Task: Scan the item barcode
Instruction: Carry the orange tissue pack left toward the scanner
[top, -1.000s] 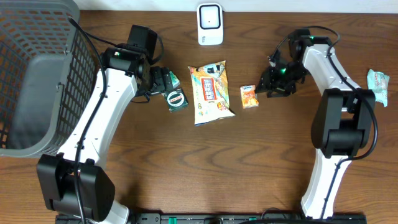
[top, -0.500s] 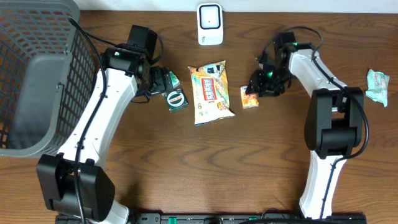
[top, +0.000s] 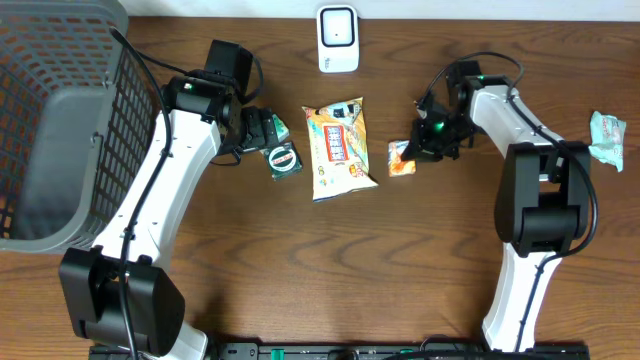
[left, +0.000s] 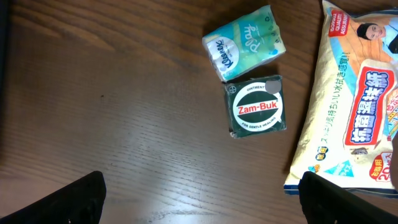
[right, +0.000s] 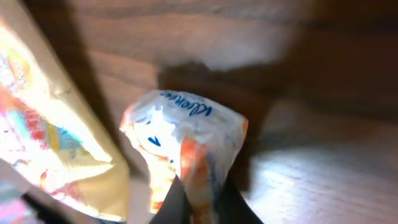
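Right gripper (right: 196, 200) is clamping shut on a small orange-and-white Kleenex packet (right: 186, 134), just beside the yellow wipes pack (top: 338, 148) mid-table (top: 420, 270). Left gripper (left: 202, 193) is hanging open. The barcode scanner (top: 338, 38) is waiting at the far edge; scanning seemingly remains ahead.

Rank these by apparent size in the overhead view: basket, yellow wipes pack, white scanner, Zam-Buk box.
1. basket
2. yellow wipes pack
3. white scanner
4. Zam-Buk box, much smaller than the scanner
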